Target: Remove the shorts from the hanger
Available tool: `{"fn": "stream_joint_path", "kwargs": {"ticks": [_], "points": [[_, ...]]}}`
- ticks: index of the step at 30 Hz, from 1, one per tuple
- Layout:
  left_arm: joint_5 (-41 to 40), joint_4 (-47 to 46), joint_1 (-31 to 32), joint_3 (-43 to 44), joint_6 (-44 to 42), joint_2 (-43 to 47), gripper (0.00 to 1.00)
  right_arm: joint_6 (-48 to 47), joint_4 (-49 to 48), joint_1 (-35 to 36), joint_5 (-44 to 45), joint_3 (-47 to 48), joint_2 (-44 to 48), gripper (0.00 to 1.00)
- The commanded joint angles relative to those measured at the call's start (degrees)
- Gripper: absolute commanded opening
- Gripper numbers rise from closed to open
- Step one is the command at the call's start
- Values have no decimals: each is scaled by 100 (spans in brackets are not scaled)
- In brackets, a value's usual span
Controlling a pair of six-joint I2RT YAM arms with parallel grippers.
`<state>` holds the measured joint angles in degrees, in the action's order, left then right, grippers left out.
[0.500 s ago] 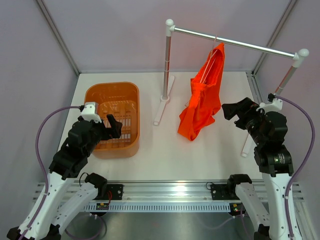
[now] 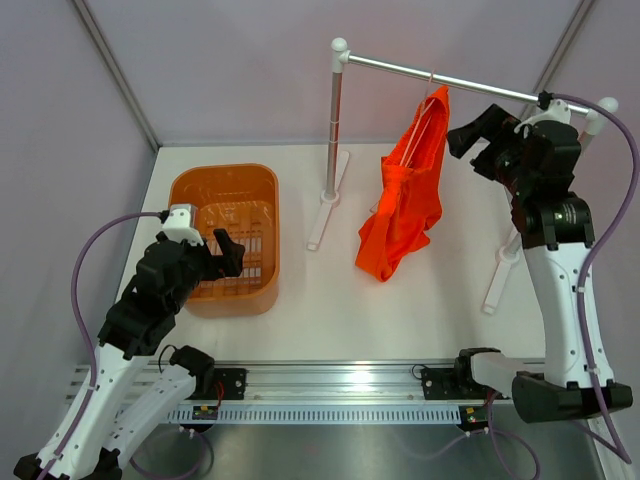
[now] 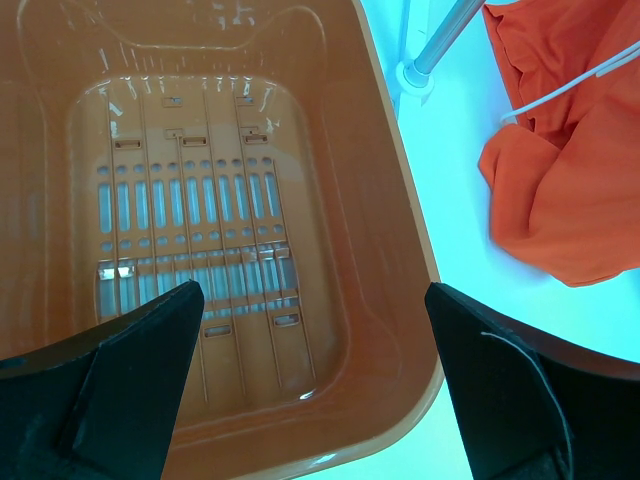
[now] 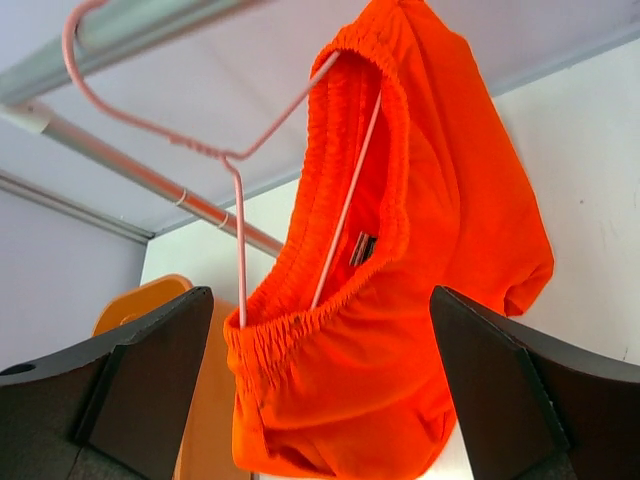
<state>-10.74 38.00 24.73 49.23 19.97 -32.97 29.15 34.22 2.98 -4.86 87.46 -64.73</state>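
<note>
The bright orange-red shorts (image 2: 403, 205) hang by their waistband from the thin pink hanger (image 2: 432, 92), whose hook sits on the silver rail (image 2: 480, 88). My right gripper (image 2: 462, 133) is raised near the rail, just right of the shorts' top, open and apart from them. In the right wrist view the shorts (image 4: 400, 310) and the hanger (image 4: 240, 210) lie ahead of the open right gripper (image 4: 320, 292). My left gripper (image 2: 232, 253) hovers open over the orange basket (image 2: 185, 185). The left wrist view shows the left gripper (image 3: 312, 290) over the basket (image 3: 385, 230), with the shorts (image 3: 570, 170) at the right.
The rail stands on two white-knobbed posts; the left post's foot (image 2: 322, 215) rests between basket and shorts, and its base (image 3: 415, 78) shows in the left wrist view. Grey walls close in the table's back and sides.
My right arm has lifted from beside the shorts' middle up to rail height, still open. The left arm, shorts and hanger have not moved.
</note>
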Motion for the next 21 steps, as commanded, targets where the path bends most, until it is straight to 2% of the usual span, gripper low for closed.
{"fn": "stream_joint_path", "kwargs": {"ticks": [1, 5, 7, 16, 21], "points": [[107, -293, 14, 95, -37, 45, 99, -242, -29, 263, 485, 700, -460, 100], [143, -302, 5, 113, -37, 28, 99, -532, 59, 1184, 1809, 1343, -1276, 99], [169, -293, 5, 95, -28, 28, 99, -681, 50, 1397, 2198, 1659, -1515, 99], [265, -311, 5, 78, -19, 80, 99, -998, 129, 2013, 3359, 2644, -2509, 99], [327, -328, 5, 69, -28, 72, 99, -1192, -56, 2083, 3861, 2916, -2869, 92]]}}
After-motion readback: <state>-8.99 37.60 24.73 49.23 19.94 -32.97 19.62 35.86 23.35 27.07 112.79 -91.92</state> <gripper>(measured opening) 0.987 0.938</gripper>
